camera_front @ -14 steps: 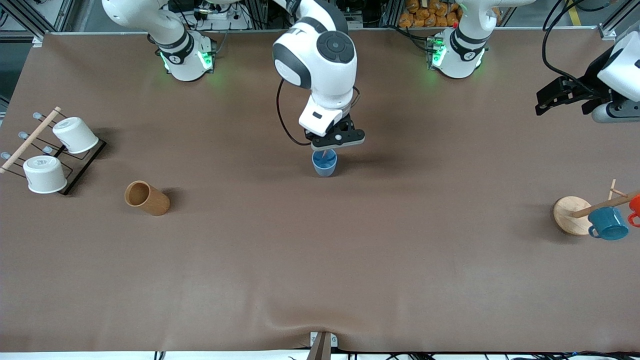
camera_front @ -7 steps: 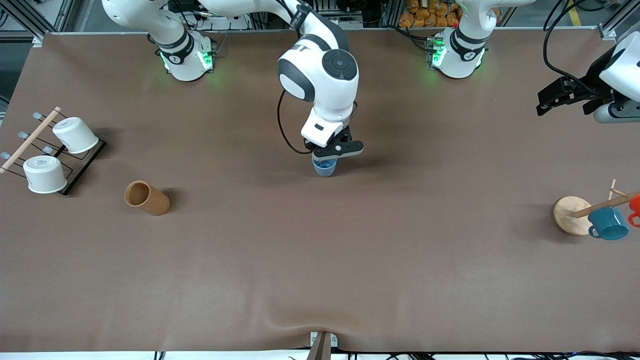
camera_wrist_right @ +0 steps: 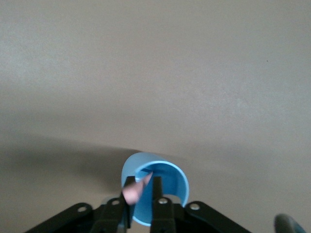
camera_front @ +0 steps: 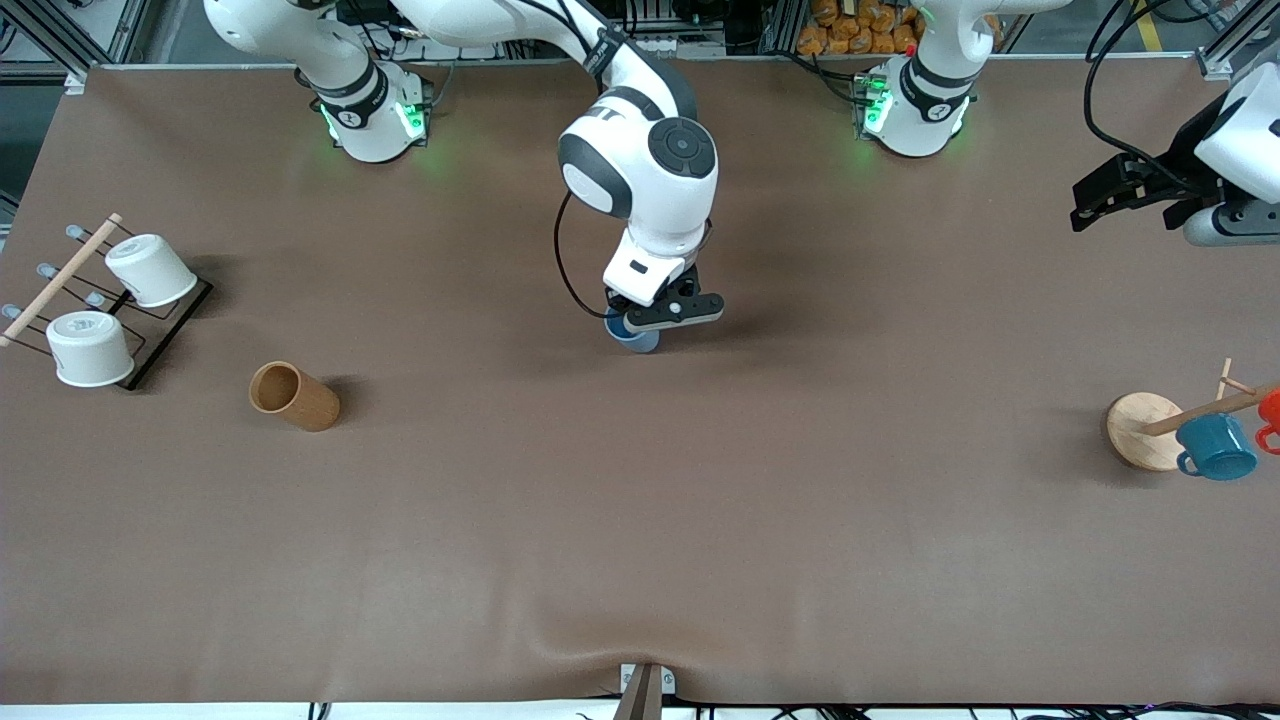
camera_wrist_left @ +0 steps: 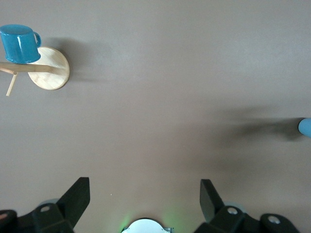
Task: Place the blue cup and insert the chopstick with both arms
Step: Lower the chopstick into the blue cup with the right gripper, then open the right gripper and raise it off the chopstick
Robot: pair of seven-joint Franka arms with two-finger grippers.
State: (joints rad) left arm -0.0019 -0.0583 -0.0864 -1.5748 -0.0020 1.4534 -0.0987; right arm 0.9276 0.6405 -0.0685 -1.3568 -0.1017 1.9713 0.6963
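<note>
The light-blue cup [camera_front: 632,338] stands near the table's middle, mostly hidden under my right gripper [camera_front: 642,327]. In the right wrist view the right gripper [camera_wrist_right: 143,182] is opening and the pale-pink chopstick [camera_wrist_right: 137,188] is coming loose. The stick's lower tip is inside the blue cup [camera_wrist_right: 171,190], below its rim. My left gripper [camera_front: 1090,200] waits open and empty above the left arm's end of the table. In the left wrist view its fingers [camera_wrist_left: 77,196] stand wide apart, and the blue cup [camera_wrist_left: 305,127] shows at the frame edge.
A brown wooden cup [camera_front: 293,396] stands upright toward the right arm's end. A black rack [camera_front: 165,320] there holds two white cups and a long wooden rod [camera_front: 60,280]. A mug tree [camera_front: 1140,425] with a teal mug [camera_front: 1215,447] stands at the left arm's end.
My right gripper has come down with the chopstick, from above the blue cup to its rim, so the stick's tip now sits inside. The left arm has stayed put.
</note>
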